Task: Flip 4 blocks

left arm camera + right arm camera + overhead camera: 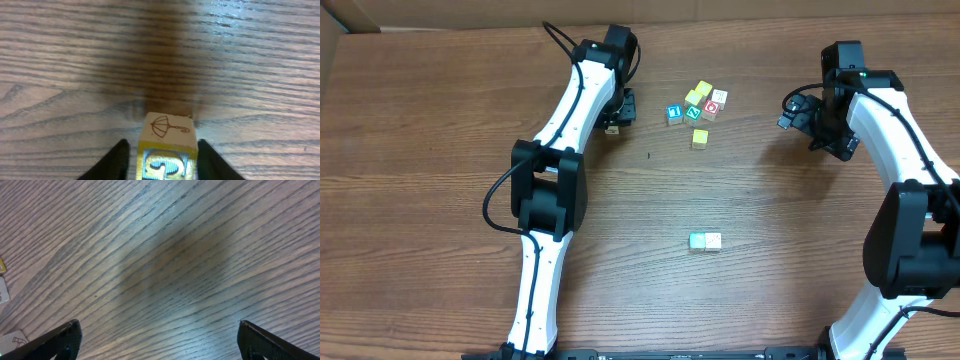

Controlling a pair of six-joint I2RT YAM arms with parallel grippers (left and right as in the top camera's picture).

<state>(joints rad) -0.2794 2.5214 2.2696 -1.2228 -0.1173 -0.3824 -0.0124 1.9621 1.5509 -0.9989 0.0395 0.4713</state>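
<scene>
Left hand (162,150) sits narrow around a yellow-rimmed block (166,131) at bottom centre of the left wrist view, can't tell if it's actually clamped. Right hand (159,330) is wide, empty. Block looks light, rigid, slick wood: pinch flat opposite sides.

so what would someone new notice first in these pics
A wooden block with an umbrella drawing is at the bottom of the left wrist view, sitting right between the left jaws. From overhead, a cluster of coloured blocks lies at the far middle of the table. A lone pair of blocks, one teal-green and one cream, sits side by side nearer the front.
</scene>
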